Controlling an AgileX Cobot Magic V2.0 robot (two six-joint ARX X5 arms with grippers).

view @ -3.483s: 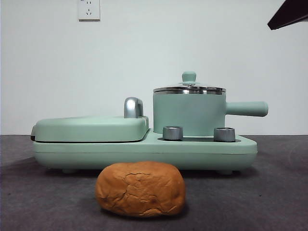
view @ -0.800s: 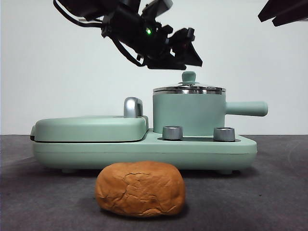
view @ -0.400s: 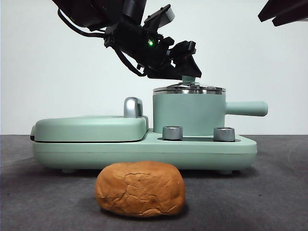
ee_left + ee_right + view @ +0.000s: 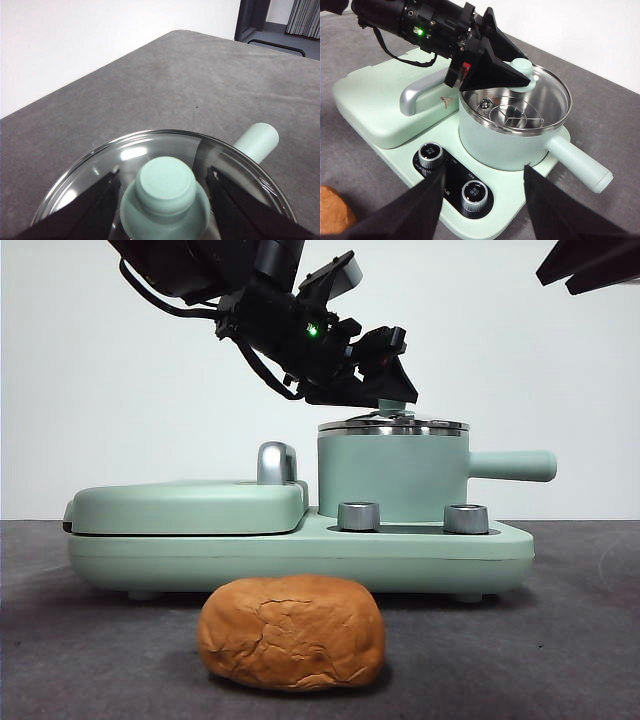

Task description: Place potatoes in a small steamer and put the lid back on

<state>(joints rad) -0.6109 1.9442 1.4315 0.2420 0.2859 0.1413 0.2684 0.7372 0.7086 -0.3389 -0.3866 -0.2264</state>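
The orange-brown bread roll (image 4: 292,632) lies on the grey table in front of the appliance; its edge shows in the right wrist view (image 4: 332,210). The mint-green small steamer (image 4: 390,475) (image 4: 505,135) stands on the base with the glass lid (image 4: 393,426) (image 4: 90,185) (image 4: 545,95) on it. My left gripper (image 4: 392,390) (image 4: 164,175) (image 4: 524,66) is open, with one jaw on each side of the lid's mint-green knob (image 4: 165,187). My right gripper (image 4: 484,169) is open and empty, high above the appliance, a black tip at the top right of the front view (image 4: 590,265).
The flat mint-green grill plate (image 4: 190,505) with its chrome handle (image 4: 277,462) sits left of the steamer on the same base. Two steel dials (image 4: 359,516) (image 4: 466,518) stand in front of the steamer. The steamer's handle (image 4: 515,466) sticks out to the right.
The left arm came in from the upper left and lowered its open jaws down around the lid knob. In the last half second it has hardly moved. The bread roll and lid have not moved.
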